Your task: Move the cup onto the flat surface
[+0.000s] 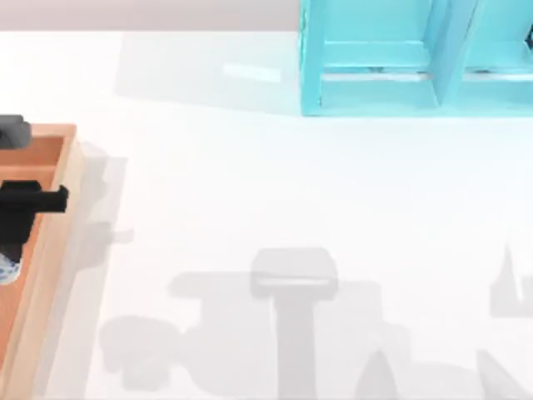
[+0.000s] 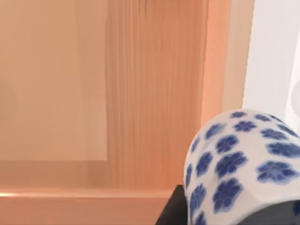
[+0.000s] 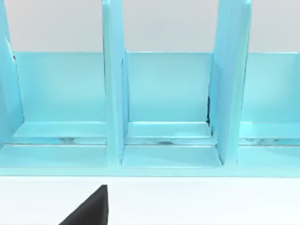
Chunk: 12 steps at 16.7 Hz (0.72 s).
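The cup (image 2: 239, 164), white with blue flowers, sits very close in the left wrist view, over the orange-brown wooden tray (image 2: 154, 93). From above, the cup (image 1: 7, 268) peeks out at the far left edge over the tray (image 1: 50, 250). My left gripper (image 1: 21, 218) hangs over the tray and is shut on the cup, with one black finger (image 2: 171, 211) against its side. The flat surface (image 1: 275, 200), the plain white tabletop, spreads to the right of the tray. A black finger (image 3: 89, 208) of my right gripper shows in the right wrist view, facing the shelf.
A turquoise shelf unit (image 1: 416, 58) stands at the back right, and its open compartments (image 3: 166, 93) face the right wrist camera. The tray's raised rim (image 1: 73, 192) lies between the cup and the tabletop. Grey arm shadows (image 1: 291, 333) fall across the front.
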Motion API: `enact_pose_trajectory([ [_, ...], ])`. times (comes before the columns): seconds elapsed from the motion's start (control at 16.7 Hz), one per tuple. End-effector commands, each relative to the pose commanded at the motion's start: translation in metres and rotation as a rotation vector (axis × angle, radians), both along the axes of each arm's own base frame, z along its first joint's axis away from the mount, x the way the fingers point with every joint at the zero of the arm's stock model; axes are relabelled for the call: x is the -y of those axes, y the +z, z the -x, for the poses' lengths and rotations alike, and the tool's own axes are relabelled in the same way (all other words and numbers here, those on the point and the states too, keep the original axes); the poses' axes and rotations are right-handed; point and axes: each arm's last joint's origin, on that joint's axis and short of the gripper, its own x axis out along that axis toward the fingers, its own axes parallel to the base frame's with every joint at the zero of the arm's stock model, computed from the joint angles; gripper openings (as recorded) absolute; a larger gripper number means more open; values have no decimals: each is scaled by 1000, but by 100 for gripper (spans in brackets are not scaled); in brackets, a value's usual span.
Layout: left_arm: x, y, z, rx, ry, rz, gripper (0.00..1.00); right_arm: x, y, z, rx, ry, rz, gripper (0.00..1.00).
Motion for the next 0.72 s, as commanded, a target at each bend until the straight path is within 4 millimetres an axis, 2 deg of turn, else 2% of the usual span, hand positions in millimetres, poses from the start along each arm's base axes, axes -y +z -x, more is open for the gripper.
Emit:
enact_pose_trajectory([
  [0.18,0,-2,-1,-7,2,-1,0,0,0,0,0,0,0,100],
  [0.36,19,1,-13,-14,3,-3,0,0,0,0,0,0,0,100],
  [0.54,66,5,-32,-22,6,-8,0,0,0,0,0,0,0,100],
  [0.72,134,4,-40,-29,6,-16,0,0,0,0,0,0,0,100],
])
